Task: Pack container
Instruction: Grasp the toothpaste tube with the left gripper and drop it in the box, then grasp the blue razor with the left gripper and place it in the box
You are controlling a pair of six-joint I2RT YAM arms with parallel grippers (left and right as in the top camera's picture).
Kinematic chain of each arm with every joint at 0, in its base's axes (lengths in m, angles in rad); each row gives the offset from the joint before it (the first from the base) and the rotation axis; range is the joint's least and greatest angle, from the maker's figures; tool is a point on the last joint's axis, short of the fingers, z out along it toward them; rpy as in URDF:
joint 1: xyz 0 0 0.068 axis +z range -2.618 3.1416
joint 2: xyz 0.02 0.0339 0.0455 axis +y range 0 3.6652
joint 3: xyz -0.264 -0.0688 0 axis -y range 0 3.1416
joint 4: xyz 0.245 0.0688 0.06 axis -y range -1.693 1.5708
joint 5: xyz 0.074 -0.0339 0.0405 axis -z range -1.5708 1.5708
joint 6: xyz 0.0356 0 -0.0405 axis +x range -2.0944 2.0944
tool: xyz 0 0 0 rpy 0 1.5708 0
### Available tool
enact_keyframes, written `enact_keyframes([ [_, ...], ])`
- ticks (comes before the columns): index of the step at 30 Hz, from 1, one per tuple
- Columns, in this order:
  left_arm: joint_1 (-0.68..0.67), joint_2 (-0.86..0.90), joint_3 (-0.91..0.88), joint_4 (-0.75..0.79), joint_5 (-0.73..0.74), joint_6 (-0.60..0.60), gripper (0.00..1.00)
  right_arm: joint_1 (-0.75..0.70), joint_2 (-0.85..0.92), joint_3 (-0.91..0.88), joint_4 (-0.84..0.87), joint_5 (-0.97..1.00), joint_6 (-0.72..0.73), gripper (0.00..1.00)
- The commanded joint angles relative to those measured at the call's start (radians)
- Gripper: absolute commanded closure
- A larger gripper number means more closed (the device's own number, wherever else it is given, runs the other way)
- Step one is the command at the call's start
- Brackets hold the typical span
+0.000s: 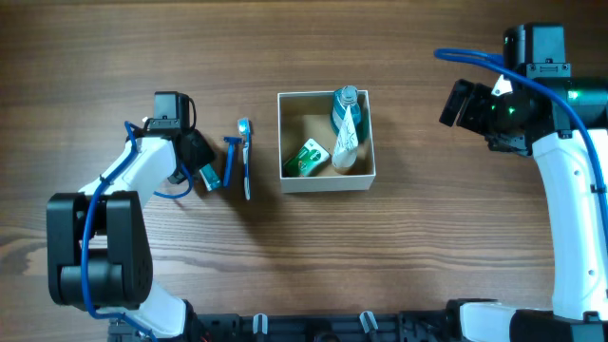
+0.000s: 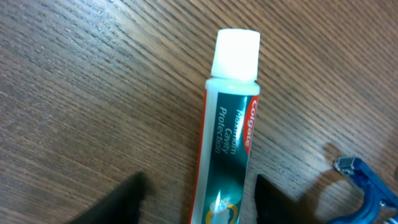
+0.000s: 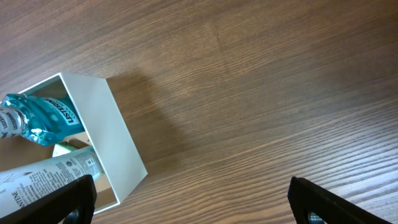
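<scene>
The container (image 1: 328,180), a white-walled box with a tan inside, stands at the table's middle and holds a teal bottle (image 1: 348,106), a white tube (image 1: 346,142) and a green packet (image 1: 307,158). A teal Colgate toothpaste tube (image 2: 227,143) with a white cap lies on the table left of the box. My left gripper (image 2: 199,205) is open and straddles the tube's lower end; the right finger is close to it and the left finger is apart. My right gripper (image 3: 193,199) is open wide and empty, over bare wood right of the container (image 3: 115,137).
A blue razor (image 1: 231,160) and a toothbrush (image 1: 246,157) lie side by side between the left gripper (image 1: 204,173) and the box. The razor's head shows in the left wrist view (image 2: 367,183). The right arm (image 1: 570,209) runs along the right edge.
</scene>
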Motion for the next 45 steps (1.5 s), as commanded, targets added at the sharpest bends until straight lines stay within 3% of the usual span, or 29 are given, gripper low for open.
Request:
enact_keyframes([
  [1,0.008,0.036,-0.002,-0.01,-0.012,0.027,0.63,-0.004,0.008,0.005,0.003,-0.007,0.016,0.0],
  [8,0.007,-0.01,0.003,-0.077,0.008,0.101,0.69,-0.004,0.008,0.005,0.003,-0.007,0.016,0.0],
  [11,0.007,-0.092,0.027,-0.119,0.04,0.128,0.79,-0.004,0.008,0.005,0.003,-0.007,0.016,0.0],
  [16,-0.015,-0.254,0.047,-0.171,0.06,0.13,0.83,-0.004,0.008,0.005,0.003,-0.007,0.015,0.0],
  [20,-0.119,-0.396,0.057,-0.178,0.16,0.13,0.84,-0.004,0.008,0.005,0.003,-0.007,0.015,0.0],
  [24,-0.333,-0.488,0.075,-0.095,0.166,0.156,0.83,-0.004,0.008,0.005,0.003,-0.007,0.016,0.0],
  [28,-0.51,-0.434,0.075,0.005,0.019,0.152,0.82,-0.004,0.008,0.005,0.003,-0.007,0.015,0.0],
  [32,-0.57,-0.288,0.075,0.117,0.018,0.149,0.81,-0.004,0.008,0.005,0.003,-0.007,0.016,0.0],
  [34,-0.567,-0.219,0.075,0.159,0.017,0.149,0.75,-0.004,0.008,0.005,0.003,-0.007,0.015,0.0],
  [37,-0.564,-0.193,0.075,0.202,0.009,0.15,0.54,-0.004,0.008,0.005,0.003,-0.007,0.016,0.0],
  [39,-0.559,-0.214,0.089,0.187,0.01,0.149,0.45,-0.004,0.008,0.005,0.003,-0.007,0.015,0.0],
  [45,-0.482,-0.357,0.137,-0.087,-0.109,0.149,0.3,-0.004,0.008,0.005,0.003,-0.007,0.015,0.0],
])
